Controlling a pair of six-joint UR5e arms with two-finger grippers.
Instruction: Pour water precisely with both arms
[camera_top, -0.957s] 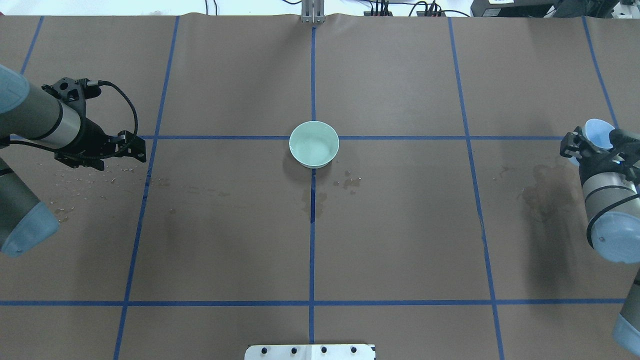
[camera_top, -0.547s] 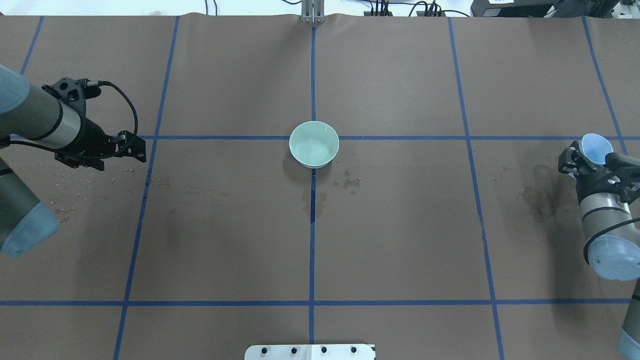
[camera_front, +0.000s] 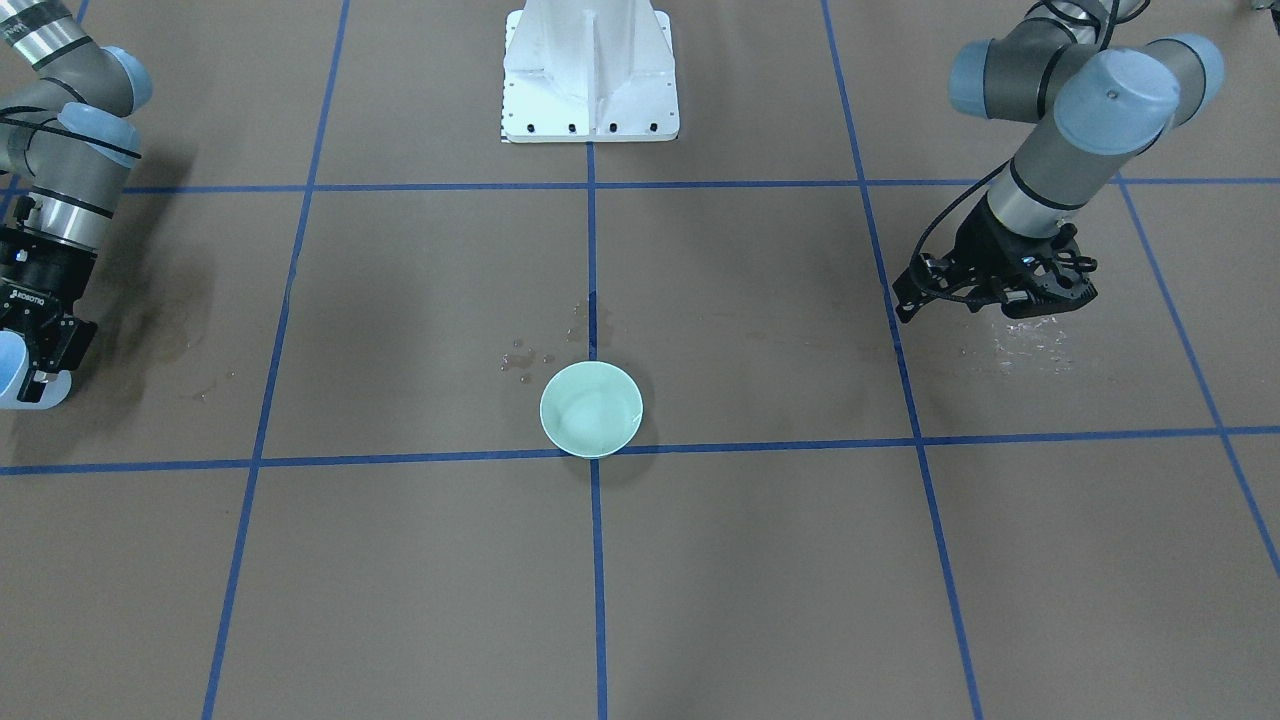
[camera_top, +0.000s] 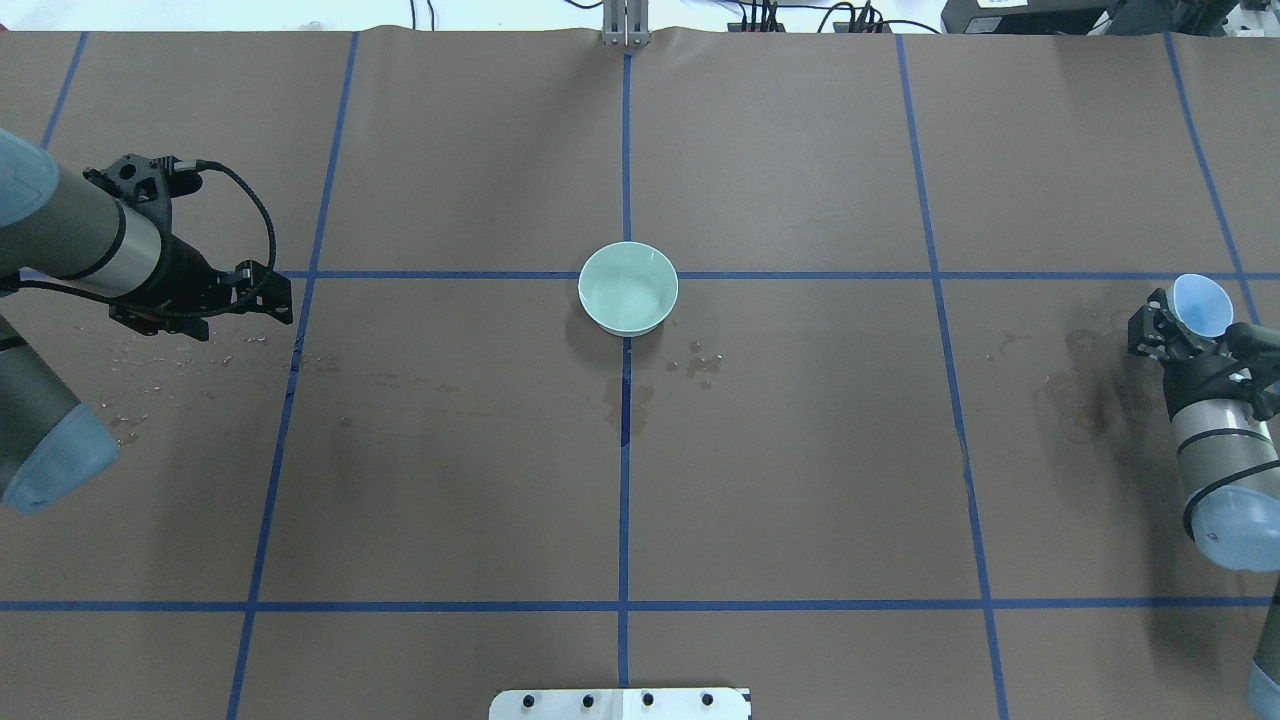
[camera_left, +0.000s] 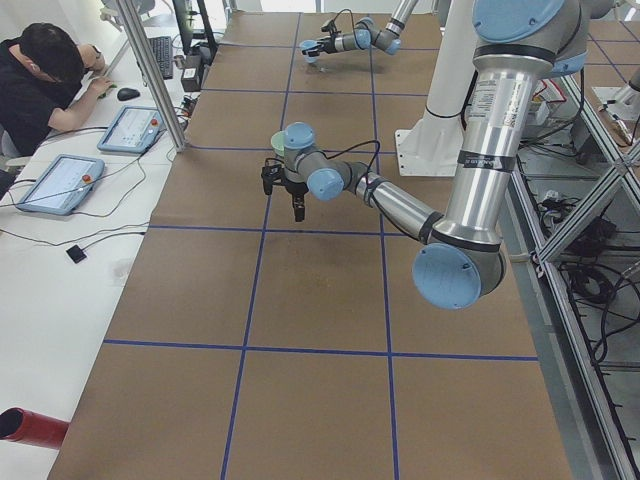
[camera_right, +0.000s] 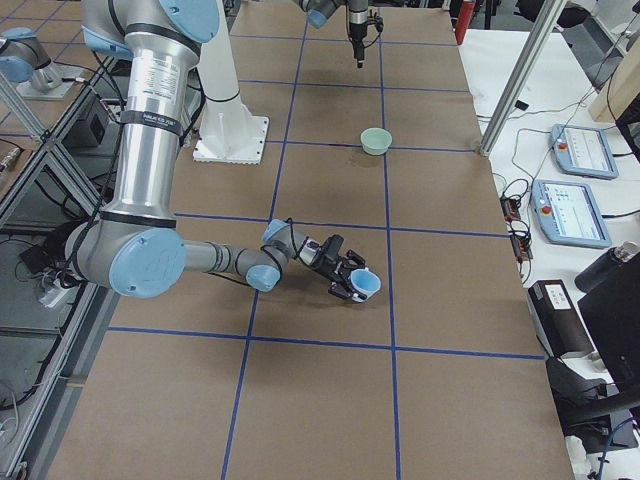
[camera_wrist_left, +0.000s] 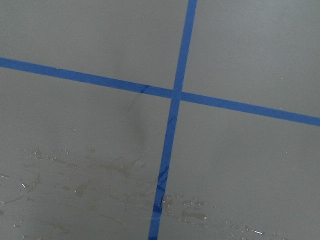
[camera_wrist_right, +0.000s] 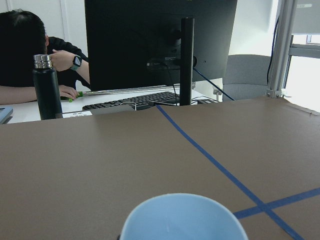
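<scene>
Cup: your right fingers (camera_top: 1150, 330) are closed around the blue cup (camera_top: 1200, 305), far from the green bowl (camera_top: 628, 288).
Left fingers (camera_top: 270, 295): they hold nothing; they are wide open.
Water (camera_wrist_left: 195, 216): drops lie on the surface (camera_top: 800, 450) below them.
Risk: tilt the cup too early and more could spill.

Bright, even light falls from above and shadows stay soft. Below the left gripper (camera_top: 275, 298), spilled water (camera_wrist_left: 192, 216) glints. Just ahead of the right gripper (camera_top: 1193, 328), the blue cup (camera_wrist_right: 181, 220) is blurred, with window glare beyond.
</scene>
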